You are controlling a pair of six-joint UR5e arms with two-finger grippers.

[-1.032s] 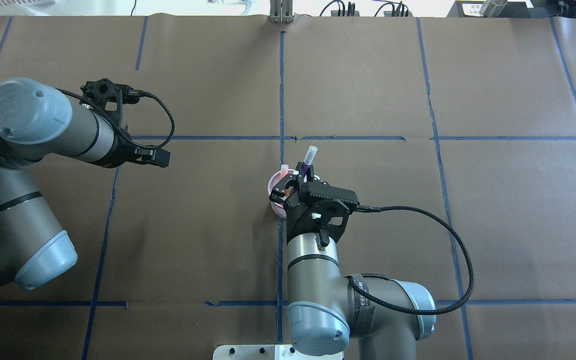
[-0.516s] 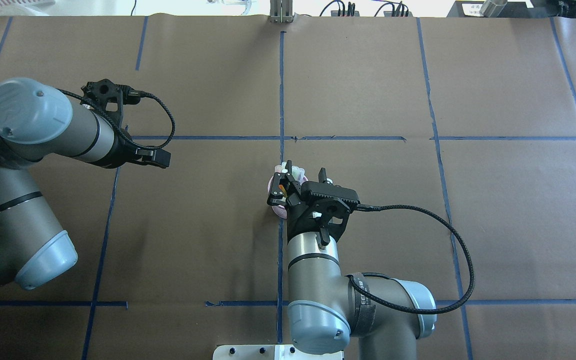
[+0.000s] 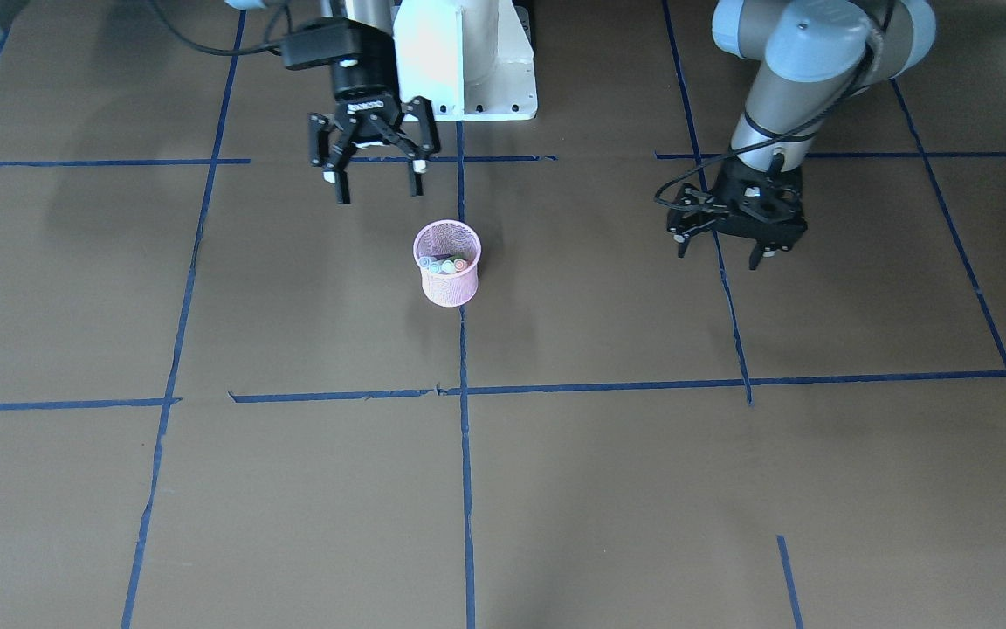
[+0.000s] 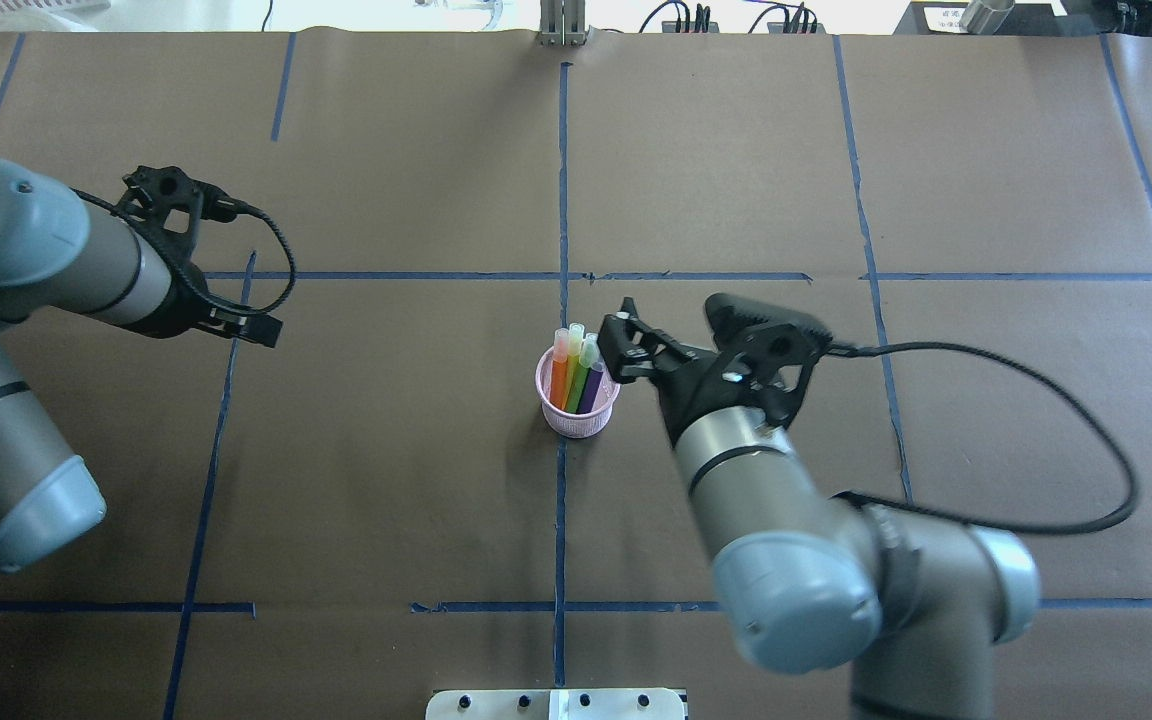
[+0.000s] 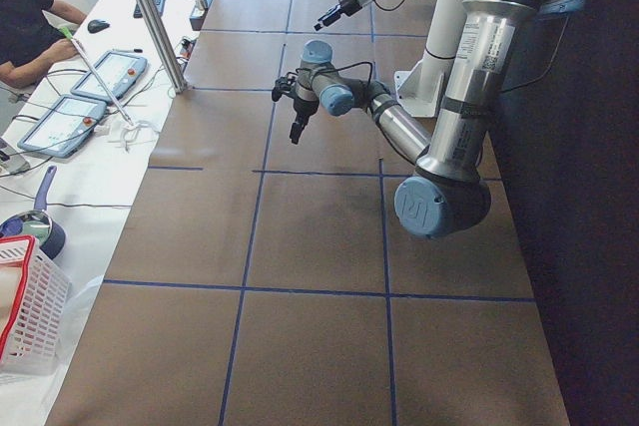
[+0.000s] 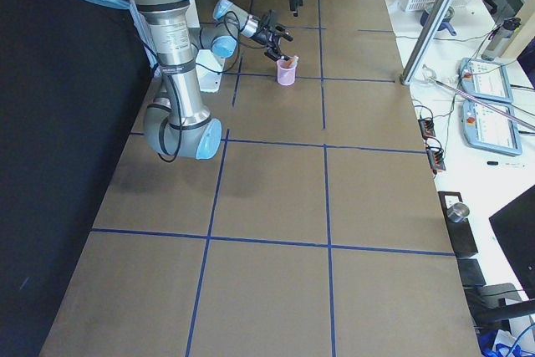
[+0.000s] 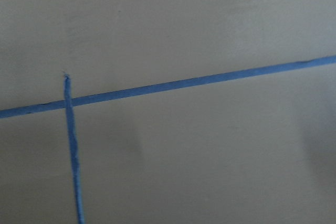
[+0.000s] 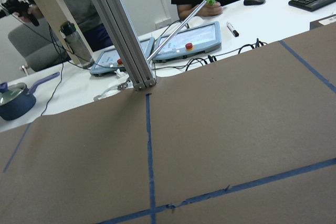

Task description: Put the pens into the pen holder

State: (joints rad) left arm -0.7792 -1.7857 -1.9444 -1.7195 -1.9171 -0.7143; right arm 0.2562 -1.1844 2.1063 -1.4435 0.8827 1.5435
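Note:
The pink mesh pen holder stands upright near the table's middle; it also shows in the front view and the right side view. Several pens, orange, green, yellow and purple, stand in it with their pale caps up; they also show in the front view. My right gripper is open and empty, raised just right of the holder and clear of it. My left gripper is open and empty, low over the table far to the left of the holder.
Brown paper with blue tape lines covers the table. The white robot base stands at the near edge. Operators' tablets, a blue pan and a metal post lie beyond the far edge.
The right gripper let the purple pen down into the holder, opened, then lifted away to the right. The left arm swung further left.

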